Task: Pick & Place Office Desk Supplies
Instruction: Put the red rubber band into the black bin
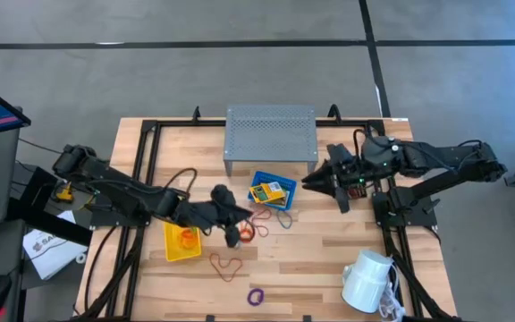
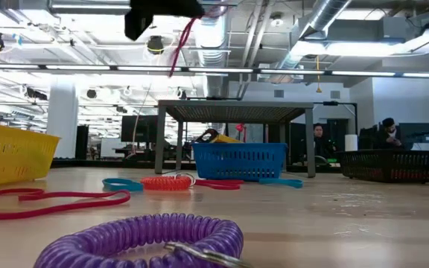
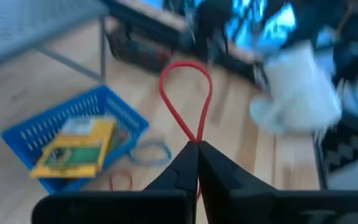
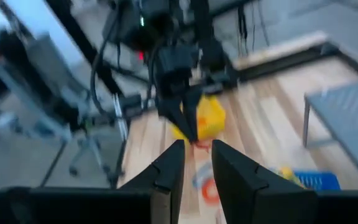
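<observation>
Red loop point(image 3: 186, 99) hangs pinched between my left gripper's point(image 3: 197, 148) clenched fingertips, lifted off the table, with the blue bin point(image 3: 73, 144) of yellow packets point(image 3: 79, 146) beyond my fingers; their print is too blurred to read. The yellow bin point(image 1: 183, 241) sits just beside me. My right gripper point(image 4: 197, 151) hovers with fingers parted, holding nothing.
</observation>
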